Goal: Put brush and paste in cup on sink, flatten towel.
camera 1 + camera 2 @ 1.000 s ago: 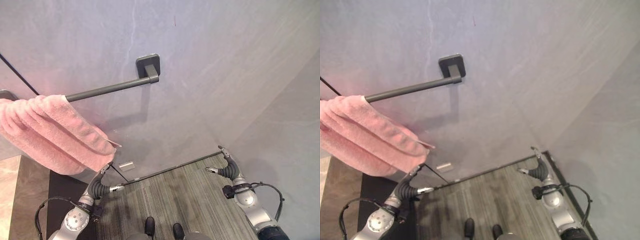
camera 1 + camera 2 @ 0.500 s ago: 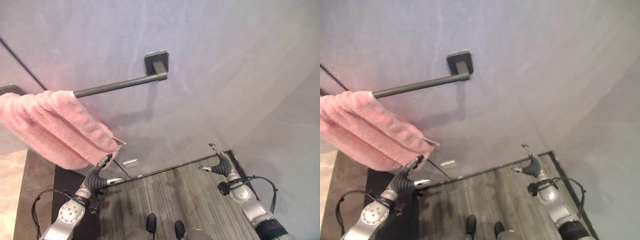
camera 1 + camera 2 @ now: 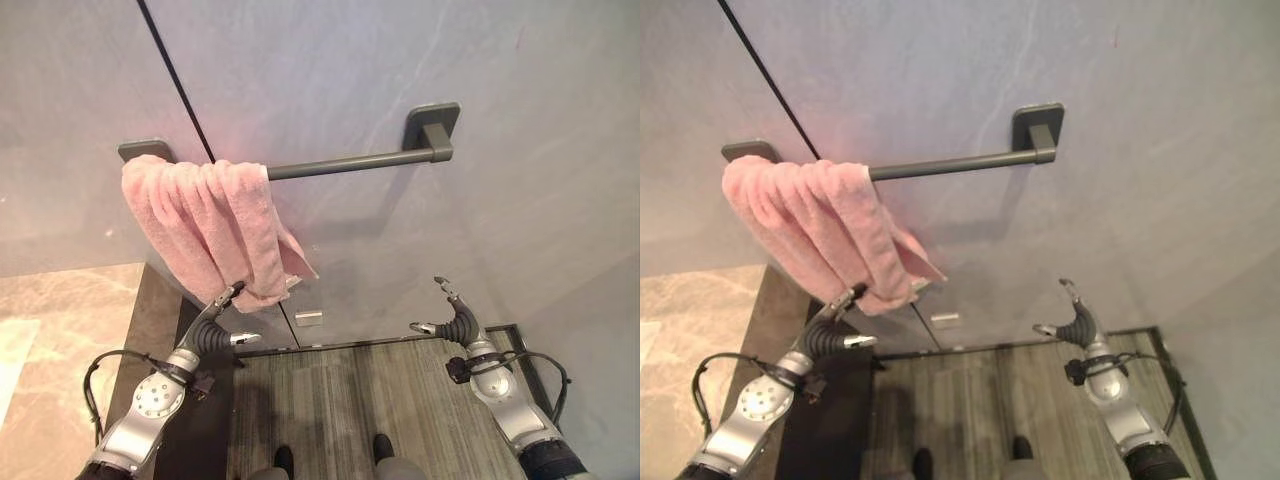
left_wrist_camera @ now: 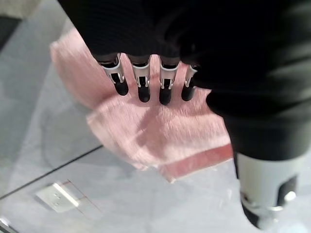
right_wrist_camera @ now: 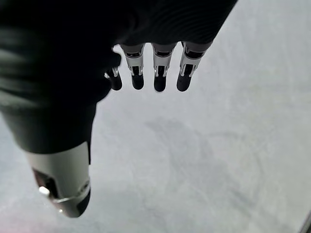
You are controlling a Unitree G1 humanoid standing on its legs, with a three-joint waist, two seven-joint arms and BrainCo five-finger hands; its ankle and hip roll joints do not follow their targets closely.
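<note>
Grey wall (image 3: 520,130) carries a dark towel bar (image 3: 340,165); a bunched pink towel (image 3: 215,225) hangs at its left end. Left robot hand (image 3: 222,312) reaches up beneath the towel's lower edge, fingers straight, holding nothing. Right robot hand (image 3: 452,315) is raised near the wall, fingers straight, empty.

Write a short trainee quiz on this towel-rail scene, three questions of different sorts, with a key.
1. True or false: the pink towel is spread flat along the whole rail.
2. Which hand is nearer the towel's lower edge? A) left hand B) right hand
3. Fill in: the towel hangs bunched at the rail's ____ end, as the robot sees it.

Key: 1. False, it is bunched in folds. 2. A; its fingers are straight, just short of the cloth. 3. Left.
</note>
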